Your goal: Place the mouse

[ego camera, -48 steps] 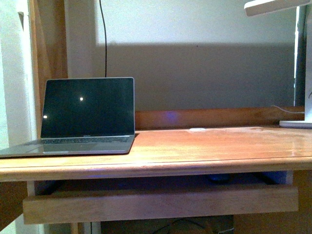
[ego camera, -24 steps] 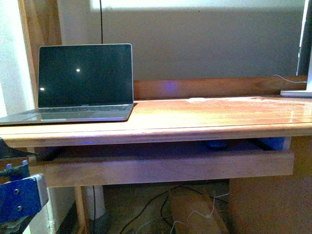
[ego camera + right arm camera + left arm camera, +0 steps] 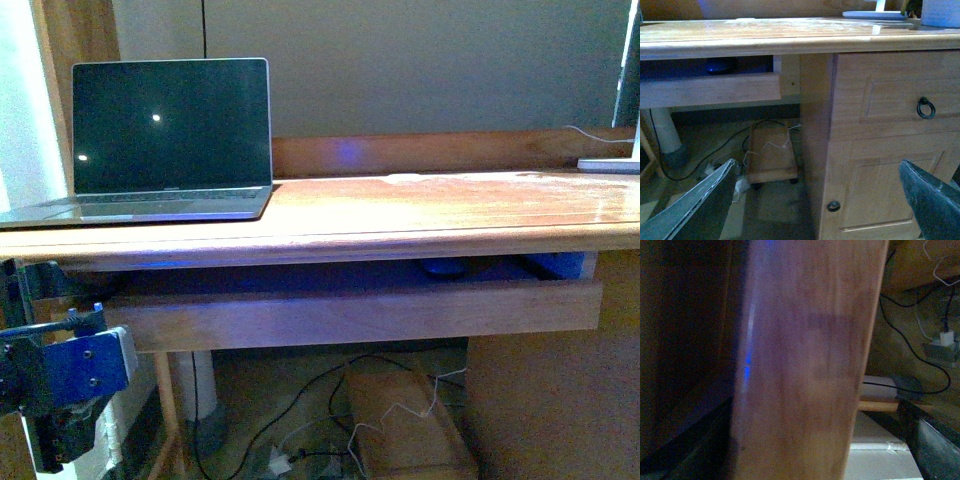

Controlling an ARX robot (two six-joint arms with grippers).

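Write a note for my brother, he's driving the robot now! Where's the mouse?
Right gripper: open, empty, facing the desk's cupboard side.
Left gripper: low near the tray's left end; can't tell if open or shut.
Mouse: lying in the pull-out tray under the desk top, right of middle, nothing touching it.
Laptop: open on the desk, left side.
Done: nothing grabbed.
Left: pick up the mouse and place it.

Wooden board point(image 3: 805, 365) fills the shot close up, blue glint point(image 3: 746, 371) on it. Dark recess point(image 3: 685, 340) beside it. Floor beyond: black cable point(image 3: 912, 347), white plug point(image 3: 946, 337). Fingers point(image 3: 932, 442) of left gripper point(image 3: 815, 407) spread wide, board between them.
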